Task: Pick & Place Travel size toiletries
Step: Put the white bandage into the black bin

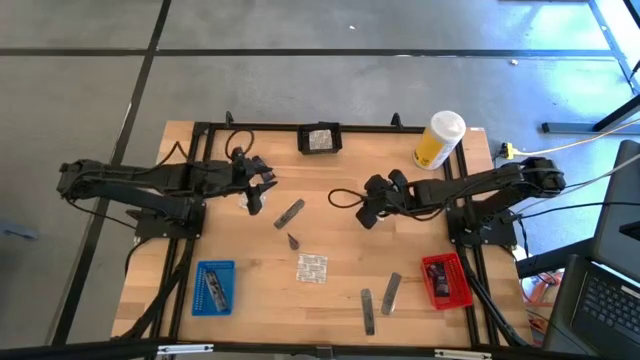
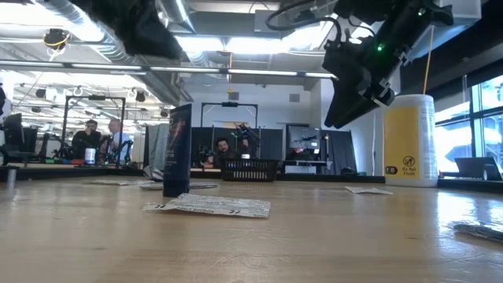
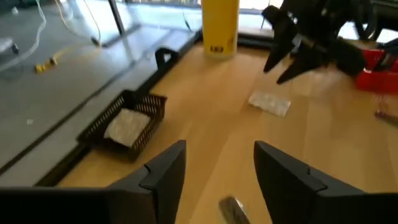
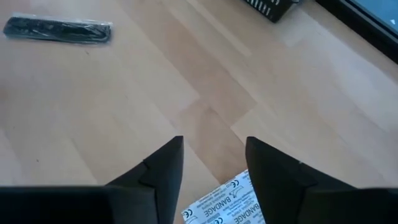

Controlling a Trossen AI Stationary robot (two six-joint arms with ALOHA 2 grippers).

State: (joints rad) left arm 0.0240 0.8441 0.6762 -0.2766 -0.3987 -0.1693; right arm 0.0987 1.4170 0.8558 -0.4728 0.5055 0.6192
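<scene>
Toiletries lie loose on the wooden table: a foil sachet (image 1: 311, 268), a grey stick (image 1: 289, 213), a short dark tube (image 1: 293, 241) standing upright (image 2: 177, 149), and two more grey sticks (image 1: 391, 292) near the front. My left gripper (image 1: 258, 190) hovers open, with a stick's end (image 3: 231, 208) on the table below its fingers (image 3: 217, 149). My right gripper (image 1: 372, 210) hangs open above the table (image 2: 350, 98). A white bandage sachet (image 4: 224, 202) lies on the wood under its fingers (image 4: 211, 146); it also shows in the left wrist view (image 3: 269, 102).
A black basket (image 1: 320, 138) with a sachet inside stands at the far edge, and a tall yellow container (image 1: 439, 140) at the far right. A blue tray (image 1: 214, 287) sits front left and a red tray (image 1: 445, 280) front right. Bare wood lies between the two grippers.
</scene>
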